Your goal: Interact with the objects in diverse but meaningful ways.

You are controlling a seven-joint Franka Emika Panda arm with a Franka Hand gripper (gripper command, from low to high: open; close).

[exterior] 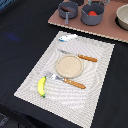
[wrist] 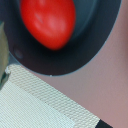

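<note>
A red round tomato (exterior: 93,11) lies inside a small dark grey pot (exterior: 92,19) on a pinkish board at the back. In the wrist view the tomato (wrist: 50,22) sits in the pot (wrist: 75,55) close below the camera. My gripper (exterior: 95,2) is a dark shape just above this pot at the frame's top edge; its fingers do not show clearly. A small grey long-handled frying pan (exterior: 68,9) stands to the exterior view's left of the pot. A yellow banana (exterior: 42,86) and a white-and-blue fish-like piece (exterior: 67,37) lie on the placemat. The sausage stick is in the frying pan.
A woven white placemat (exterior: 95,75) on the black table holds a tan plate (exterior: 68,65), a knife (exterior: 80,57) and a fork (exterior: 70,81) with orange handles. The pinkish board (exterior: 107,31) also carries a pale bowl (exterior: 123,17). The mat's corner (wrist: 35,105) shows in the wrist view.
</note>
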